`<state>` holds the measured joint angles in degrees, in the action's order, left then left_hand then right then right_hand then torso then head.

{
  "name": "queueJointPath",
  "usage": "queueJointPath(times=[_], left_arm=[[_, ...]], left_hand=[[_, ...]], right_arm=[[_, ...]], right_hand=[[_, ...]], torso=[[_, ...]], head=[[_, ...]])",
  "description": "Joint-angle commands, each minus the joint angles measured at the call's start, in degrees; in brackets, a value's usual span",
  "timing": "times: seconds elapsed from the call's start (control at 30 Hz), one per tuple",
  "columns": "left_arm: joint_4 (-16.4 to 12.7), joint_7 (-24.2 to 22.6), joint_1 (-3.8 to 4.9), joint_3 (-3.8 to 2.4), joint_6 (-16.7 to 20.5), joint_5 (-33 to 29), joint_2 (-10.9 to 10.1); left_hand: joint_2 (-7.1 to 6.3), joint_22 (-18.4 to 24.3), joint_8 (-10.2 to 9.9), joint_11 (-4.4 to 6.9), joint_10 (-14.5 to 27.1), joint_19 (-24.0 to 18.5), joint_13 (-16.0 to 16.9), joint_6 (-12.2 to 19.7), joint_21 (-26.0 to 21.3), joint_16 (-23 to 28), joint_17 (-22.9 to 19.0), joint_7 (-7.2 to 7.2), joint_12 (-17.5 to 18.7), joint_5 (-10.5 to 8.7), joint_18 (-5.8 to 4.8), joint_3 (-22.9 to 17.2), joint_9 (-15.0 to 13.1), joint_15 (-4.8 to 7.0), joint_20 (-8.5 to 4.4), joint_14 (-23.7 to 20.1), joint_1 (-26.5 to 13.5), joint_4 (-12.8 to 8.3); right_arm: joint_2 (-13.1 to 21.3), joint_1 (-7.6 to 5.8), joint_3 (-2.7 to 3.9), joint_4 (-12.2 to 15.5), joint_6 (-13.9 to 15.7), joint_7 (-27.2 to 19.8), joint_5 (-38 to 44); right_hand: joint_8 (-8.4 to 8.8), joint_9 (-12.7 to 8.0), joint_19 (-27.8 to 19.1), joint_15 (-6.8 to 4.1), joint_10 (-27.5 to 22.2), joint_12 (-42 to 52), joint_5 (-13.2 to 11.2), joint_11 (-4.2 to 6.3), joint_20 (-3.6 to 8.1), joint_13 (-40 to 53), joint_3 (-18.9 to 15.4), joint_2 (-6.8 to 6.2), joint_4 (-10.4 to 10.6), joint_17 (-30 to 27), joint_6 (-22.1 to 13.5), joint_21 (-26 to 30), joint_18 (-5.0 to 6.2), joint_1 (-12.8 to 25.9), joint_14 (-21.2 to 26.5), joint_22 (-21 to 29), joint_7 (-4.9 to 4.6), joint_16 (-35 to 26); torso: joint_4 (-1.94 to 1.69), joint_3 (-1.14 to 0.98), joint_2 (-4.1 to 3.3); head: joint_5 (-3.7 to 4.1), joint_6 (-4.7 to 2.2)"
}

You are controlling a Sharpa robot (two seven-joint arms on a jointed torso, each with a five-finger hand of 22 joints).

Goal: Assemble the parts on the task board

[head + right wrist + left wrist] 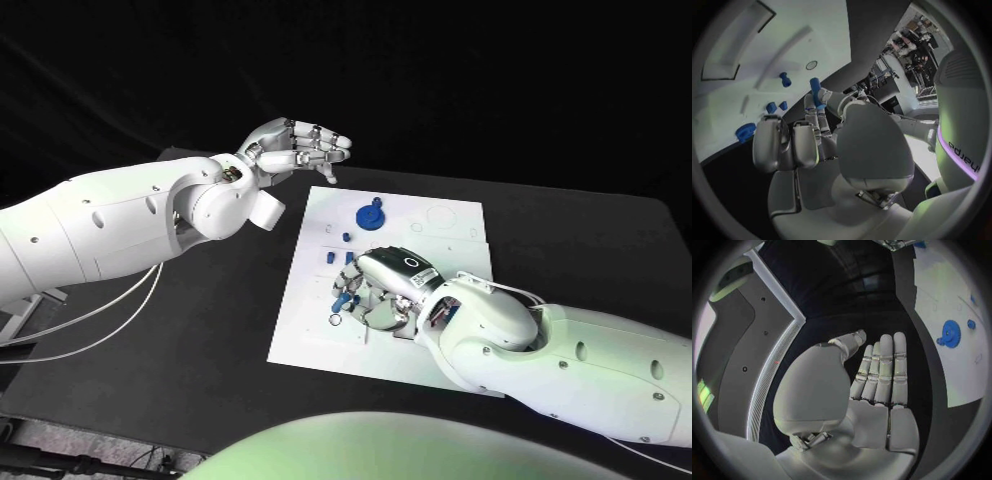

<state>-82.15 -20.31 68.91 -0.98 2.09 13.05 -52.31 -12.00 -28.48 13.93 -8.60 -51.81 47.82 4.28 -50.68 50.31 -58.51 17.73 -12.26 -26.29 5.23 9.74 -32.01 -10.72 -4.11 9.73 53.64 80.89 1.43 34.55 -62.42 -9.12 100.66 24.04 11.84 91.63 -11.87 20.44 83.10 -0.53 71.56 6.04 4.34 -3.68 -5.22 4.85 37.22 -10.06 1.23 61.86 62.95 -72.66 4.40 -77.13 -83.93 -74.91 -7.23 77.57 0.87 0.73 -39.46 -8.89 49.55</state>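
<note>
The white task board (433, 235) lies mid-table. My right hand (387, 290) hovers low over its near left part and pinches a slim blue peg (816, 91) between thumb and a finger, the other fingers curled beside it. A blue gear (371, 215) sits at the board's far side, with small blue parts (346, 237) between it and the hand. In the right wrist view the gear (746, 131), two small blue parts (771, 107) and an upright blue peg (785, 79) show on the board. My left hand (296, 145) hangs empty, fingers apart, beyond the board's far left corner.
A small round ring mark (335, 320) lies on the board by the right hand's fingers. The black table (202, 310) stretches bare to the board's left. From the left wrist, the gear (949, 333) and board (942, 295) lie off to the side of the flat left hand (879, 375).
</note>
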Motion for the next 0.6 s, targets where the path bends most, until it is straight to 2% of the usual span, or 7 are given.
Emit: queueJointPath(times=[0.03, 0.6], left_arm=[[-0.1, -0.5, 0.05, -0.04, -0.7, -0.4, 0.1], [-0.1, -0.5, 0.05, -0.04, -0.8, -0.4, 0.2]], left_hand=[[0.14, 0.0, 0.1, -0.1, 0.3, 0.3, 0.0, 0.4, -0.3, 0.2, 0.0, -0.09, -0.3, 0.1, 0.79, 0.3, 0.0, -0.38, 0.06, -0.1, -0.5, -0.1], [0.14, 0.0, 0.1, -0.1, 0.3, 0.3, 0.0, 0.4, -0.3, 0.2, 0.0, -0.09, -0.3, 0.1, 0.79, 0.3, 0.0, -0.38, 0.06, -0.1, -0.5, -0.1]], right_arm=[[-0.4, 0.34, -0.04, -0.5, -2.7, -0.3, 1.4], [-1.8, 1.19, -0.22, -2.1, -4.8, 0.5, 2.7]], right_hand=[[-0.14, 1.6, 0.1, -0.36, 0.4, 0.2, 0.2, 0.09, 0.12, 0.0, 0.0, 0.25, -0.3, 0.0, 0.3, 0.3, -0.73, 0.2, -0.8, -9.0, -0.12, -0.1], [-0.17, 1.6, 0.0, -0.34, 0.4, 0.1, 0.2, 0.07, 0.12, 0.1, 0.0, 0.27, -0.3, -0.1, 0.2, 0.5, -0.7, 0.3, -0.8, -8.9, -0.15, -0.1]], torso=[[0.03, -0.04, 0.03], [0.04, -0.03, 0.0]], head=[[-0.17, 0.11], [-0.26, 0.28]])
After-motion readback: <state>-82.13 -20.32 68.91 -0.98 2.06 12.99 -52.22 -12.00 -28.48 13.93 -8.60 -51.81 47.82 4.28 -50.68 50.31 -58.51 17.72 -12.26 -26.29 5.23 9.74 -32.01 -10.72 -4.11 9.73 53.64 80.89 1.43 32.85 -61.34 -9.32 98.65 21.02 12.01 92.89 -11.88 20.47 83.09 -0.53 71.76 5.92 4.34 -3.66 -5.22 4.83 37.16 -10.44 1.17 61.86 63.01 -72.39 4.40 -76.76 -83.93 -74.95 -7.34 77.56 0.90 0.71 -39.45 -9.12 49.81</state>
